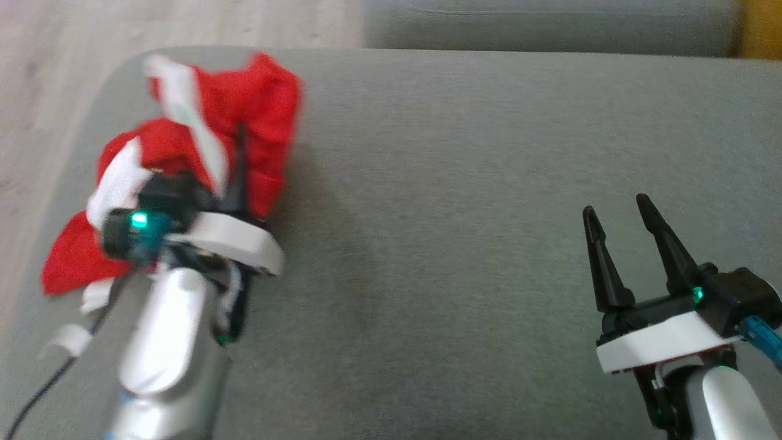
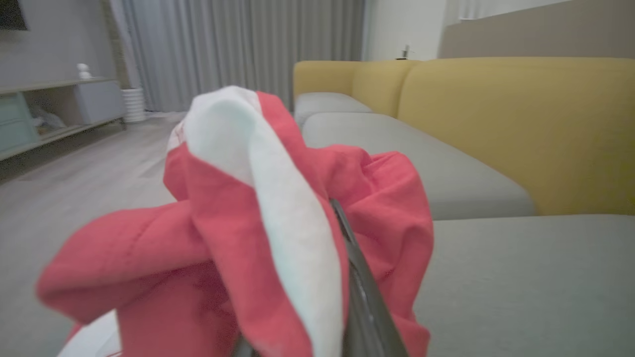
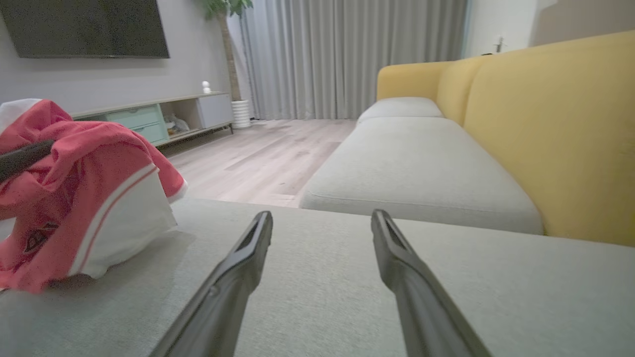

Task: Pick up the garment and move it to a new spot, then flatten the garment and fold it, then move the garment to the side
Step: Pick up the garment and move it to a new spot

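Observation:
The garment (image 1: 256, 116) is red with white panels, bunched at the left end of the grey seat cushion (image 1: 458, 183). My left gripper (image 1: 237, 146) is shut on its upper folds, and cloth drapes over the fingers. In the left wrist view the garment (image 2: 223, 238) wraps one dark finger (image 2: 357, 258). From the right wrist view the garment (image 3: 84, 198) stands in a heap, its lower edge on the cushion. My right gripper (image 1: 617, 211) hovers open over bare cushion at the lower right, its fingers (image 3: 248, 248) spread with nothing between them.
The cushion's rounded left edge drops to a wooden floor (image 1: 36, 122). A second grey cushion (image 3: 416, 158) lies beyond a gap, with a yellow sofa back (image 3: 555, 134) along the right. A TV cabinet (image 3: 163, 119) stands across the room.

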Robot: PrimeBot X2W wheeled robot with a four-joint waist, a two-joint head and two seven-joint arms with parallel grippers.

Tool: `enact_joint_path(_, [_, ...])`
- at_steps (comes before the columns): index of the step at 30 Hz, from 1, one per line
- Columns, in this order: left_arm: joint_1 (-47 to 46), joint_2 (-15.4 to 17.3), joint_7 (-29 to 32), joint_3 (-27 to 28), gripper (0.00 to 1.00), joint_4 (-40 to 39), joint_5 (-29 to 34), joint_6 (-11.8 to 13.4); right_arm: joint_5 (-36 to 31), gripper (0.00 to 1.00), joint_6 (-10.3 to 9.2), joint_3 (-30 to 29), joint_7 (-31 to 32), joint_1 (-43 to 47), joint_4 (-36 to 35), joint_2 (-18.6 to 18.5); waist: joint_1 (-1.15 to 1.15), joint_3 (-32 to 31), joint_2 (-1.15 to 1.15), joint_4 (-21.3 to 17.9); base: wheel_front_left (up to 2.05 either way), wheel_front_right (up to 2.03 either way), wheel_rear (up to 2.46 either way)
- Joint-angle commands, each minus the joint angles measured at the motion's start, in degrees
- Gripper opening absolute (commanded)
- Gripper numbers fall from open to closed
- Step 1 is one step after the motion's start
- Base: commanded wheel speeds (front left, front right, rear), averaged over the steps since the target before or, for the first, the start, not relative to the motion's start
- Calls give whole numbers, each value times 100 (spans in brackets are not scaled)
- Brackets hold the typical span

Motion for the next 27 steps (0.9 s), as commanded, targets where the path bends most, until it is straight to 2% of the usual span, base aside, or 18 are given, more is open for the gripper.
enact_joint_path(1, [-236, 50, 43, 72, 0, -332, -28, 1, -35, 100, -4, 134, -50, -122, -210, -10, 1, 50, 0, -436, 0, 0, 0])
enact_joint_path(5, [-185, -257, 357, -541, 0, -482, 45, -165, 18, 100, -4, 146, -84, -223, -168, 35, 1, 233, 0, -1034, 0, 0, 0])
enact_joint_path(6, [-241, -359, 509, -895, 0, -382, 104, -253, 45, 100, -4, 142, -115, -270, -124, 54, 1, 334, 0, -1312, 0, 0, 0])
enact_joint_path(10, [-336, -476, 679, -1619, 0, 5, 121, -420, 107, 100, -4, 107, -202, -325, 4, 96, 1, 506, 0, -1731, 0, 0, 0])
enact_joint_path(15, [-315, -506, 667, -2633, 0, 400, -231, -569, 176, 100, -4, 111, -305, -390, 188, 150, 1, 638, 0, -1982, 0, 0, 0])
enact_joint_path(19, [-387, -508, 587, -3357, 0, 523, -564, -521, 184, 100, -4, 92, -360, -440, 297, 174, 1, 671, 0, -1967, 0, 0, 0])
enact_joint_path(20, [-435, -509, 524, -3497, 9, 537, -600, -485, 183, 100, -4, 79, -369, -453, 319, 177, 1, 664, 0, -1933, 0, 0, 0])
enact_joint_path(21, [-480, -509, 447, -3609, 68, 545, -636, -429, 177, 100, -4, 66, -376, -462, 339, 178, 1, 645, 0, -1891, 0, 0, 0])
enact_joint_path(22, [-520, -509, 364, -3707, 100, 544, -673, -372, 171, 100, -4, 58, -378, -465, 355, 177, 1, 619, 0, -1843, 0, 0, 0])
enact_joint_path(27, [-695, -509, -179, -3798, 100, 499, -756, 83, 126, 100, -4, 39, -356, -439, 379, 154, 1, 448, 0, -1556, 0, 0, 0])
